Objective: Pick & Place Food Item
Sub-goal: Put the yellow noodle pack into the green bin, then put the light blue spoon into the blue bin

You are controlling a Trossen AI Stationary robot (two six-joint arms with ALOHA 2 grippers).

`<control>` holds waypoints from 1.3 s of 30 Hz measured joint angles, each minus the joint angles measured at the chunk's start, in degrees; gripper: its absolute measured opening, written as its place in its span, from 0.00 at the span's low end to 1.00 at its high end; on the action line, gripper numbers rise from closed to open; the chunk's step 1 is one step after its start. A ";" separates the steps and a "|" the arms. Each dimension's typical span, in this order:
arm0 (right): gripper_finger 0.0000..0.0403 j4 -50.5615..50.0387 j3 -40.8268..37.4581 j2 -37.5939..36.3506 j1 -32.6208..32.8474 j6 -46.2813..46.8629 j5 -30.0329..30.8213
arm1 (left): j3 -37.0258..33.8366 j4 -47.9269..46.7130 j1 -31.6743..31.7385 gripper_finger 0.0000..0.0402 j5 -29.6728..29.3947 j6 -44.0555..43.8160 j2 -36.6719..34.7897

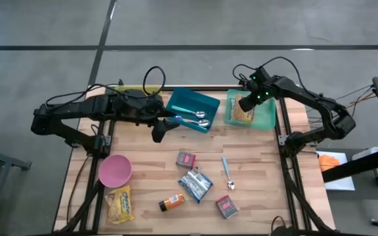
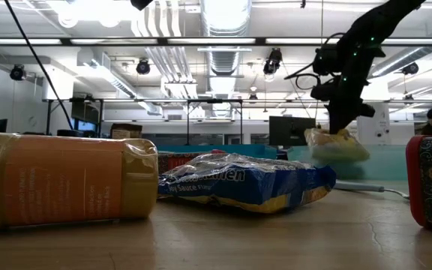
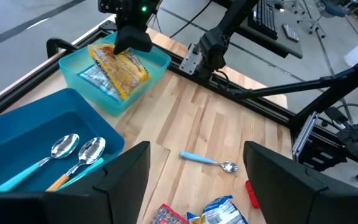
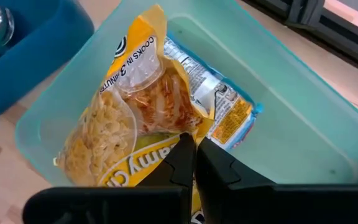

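A yellow noodle packet (image 4: pixel 135 106) hangs tilted in the light teal bin (image 1: pixel 268 118) at the table's far right. My right gripper (image 4: pixel 194 155) is shut on the packet. Beneath it in the bin lies another packet with a blue edge (image 4: pixel 232 115). From the left wrist view, the yellow packet (image 3: pixel 123 68) slants down from that gripper (image 3: pixel 132 43) into the bin (image 3: pixel 160 62). My left gripper (image 1: pixel 157 134) waits open above the table's middle, near the blue tray, with nothing between its fingers. My right gripper pinches the yellow packet's upper end (image 4: pixel 157 165) between its two shut fingers. The fingers come from above, slanting steeply down. The packet hangs tilted below them (image 2: pixel 337 146), its lower end down inside the bin over the other packet; whether it rests there I cannot tell.
A blue tray (image 1: pixel 192 99) with three spoons stands left of the bin. On the table lie a pink bowl (image 1: pixel 115 170), a yellow packet (image 1: pixel 119 203), an orange bottle (image 1: pixel 172 202), a blue snack bag (image 1: pixel 195 183), two small red packets (image 1: pixel 186 158) and a spoon (image 1: pixel 228 174).
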 joint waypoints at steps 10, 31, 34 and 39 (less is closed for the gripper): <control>0.02 0.00 0.00 0.04 0.05 -1.28 0.90 | 0.00 -0.94 0.00 0.66 0.01 0.00 0.00; 0.57 2.57 0.00 -0.03 0.05 1.34 0.22 | 0.00 -1.76 0.00 0.66 0.03 0.31 0.00; 0.61 3.37 0.00 -0.16 0.05 2.80 1.10 | 0.00 -2.30 0.00 0.66 0.03 0.16 0.00; 0.62 2.72 0.53 -2.75 0.05 4.76 5.55 | 0.00 -3.87 -0.04 0.66 0.22 -0.33 0.00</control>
